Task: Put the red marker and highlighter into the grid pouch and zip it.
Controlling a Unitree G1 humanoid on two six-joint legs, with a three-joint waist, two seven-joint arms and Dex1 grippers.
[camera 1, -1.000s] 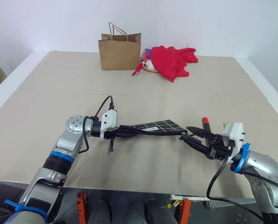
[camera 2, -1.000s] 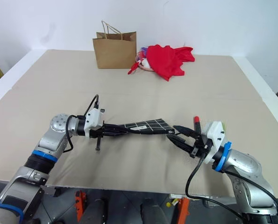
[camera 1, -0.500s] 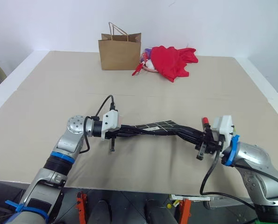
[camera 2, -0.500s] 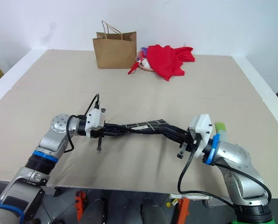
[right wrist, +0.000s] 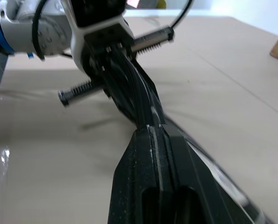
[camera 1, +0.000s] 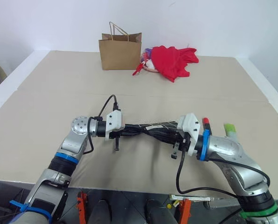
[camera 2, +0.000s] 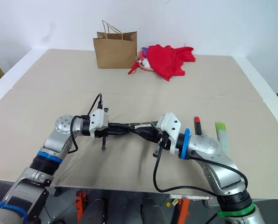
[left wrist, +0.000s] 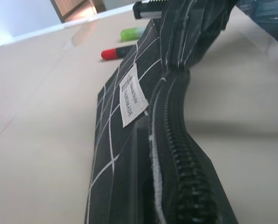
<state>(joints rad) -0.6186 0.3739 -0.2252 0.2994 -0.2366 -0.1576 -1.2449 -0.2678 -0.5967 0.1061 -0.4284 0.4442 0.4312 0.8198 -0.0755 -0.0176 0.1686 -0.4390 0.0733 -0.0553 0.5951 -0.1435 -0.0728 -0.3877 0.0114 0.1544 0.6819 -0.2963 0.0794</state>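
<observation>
Centrally, the grid pouch (camera 1: 153,127) hangs above the table (camera 1: 59,93), stretched between both grippers. Left gripper (camera 1: 129,131): fingers closed on the pouch's left end, its white label (left wrist: 132,94) lying just beyond the fingertips. Right gripper (camera 1: 166,135): fingers closed on the pouch's zipper edge, opposite and close to the left gripper. Red marker (camera 1: 205,124): on the table just behind the right wrist. Highlighter (camera 1: 229,129): beside the marker, farther out to the right. Paper bag (camera 1: 120,51) and red cloth (camera 1: 174,59): well beyond both grippers, at the table's far edge.
</observation>
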